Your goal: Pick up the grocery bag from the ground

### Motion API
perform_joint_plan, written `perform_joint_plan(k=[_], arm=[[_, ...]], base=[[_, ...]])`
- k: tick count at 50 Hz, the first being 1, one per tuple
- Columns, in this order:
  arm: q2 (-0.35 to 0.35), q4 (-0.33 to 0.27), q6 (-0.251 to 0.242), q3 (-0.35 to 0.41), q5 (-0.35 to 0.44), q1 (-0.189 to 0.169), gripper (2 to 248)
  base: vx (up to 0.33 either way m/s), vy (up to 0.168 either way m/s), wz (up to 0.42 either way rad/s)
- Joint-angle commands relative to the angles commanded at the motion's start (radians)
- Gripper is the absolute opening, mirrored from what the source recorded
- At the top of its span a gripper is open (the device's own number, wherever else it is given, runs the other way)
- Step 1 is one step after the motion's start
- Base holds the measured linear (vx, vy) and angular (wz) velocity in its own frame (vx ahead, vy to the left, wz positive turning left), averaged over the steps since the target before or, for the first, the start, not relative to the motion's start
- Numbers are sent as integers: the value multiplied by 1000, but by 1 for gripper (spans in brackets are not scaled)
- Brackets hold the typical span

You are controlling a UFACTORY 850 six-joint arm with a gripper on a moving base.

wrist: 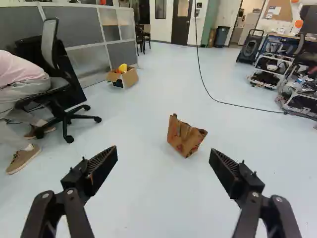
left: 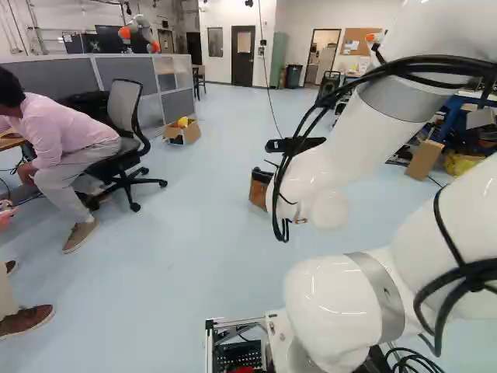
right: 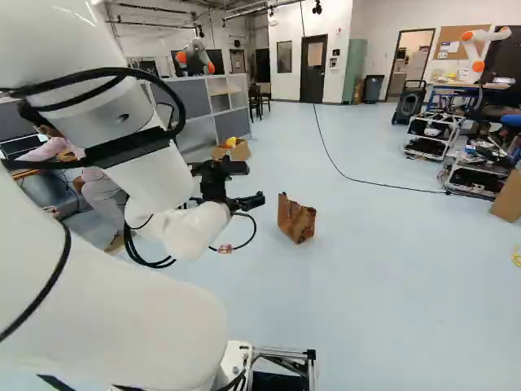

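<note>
From where I'm standing, the office chair [wrist: 57, 82] is well to the left of the bag, so it would matter only if the base swung wide that way. The cardboard box [wrist: 130, 78], left of the bag and farther off, shouldn't trouble a straight approach. Next comes the arm [right: 155, 175], with its gripper [wrist: 163, 152] up in the air, short of the bag; the fingers [wrist: 101, 166] are spread wide with nothing between them. A wire loop [right: 254, 228] droops from the wrist on the side toward the bag, and I'd worry about it brushing the paper as the arm comes down. The brown paper grocery bag [wrist: 184, 136] itself stands on the floor, rumpled, its top edge slanting. Come in too low or off-centre and one finger could shove it over or push it away; pinch just a scrap of the rim and the paper might tear or slip. Beyond the bag and off to its right, the black floor cable [wrist: 247, 106] could get under the wheels if the base overshoots, and the wheeled carts [wrist: 270, 72] lie farther right still.
</note>
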Motion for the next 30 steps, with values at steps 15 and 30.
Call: perform_joint_plan(k=[15, 30], arm=[[0, 0, 0, 0, 0, 0, 247], [0, 0, 0, 0, 0, 0, 247]], base=[[0, 0, 0], [0, 0, 0]])
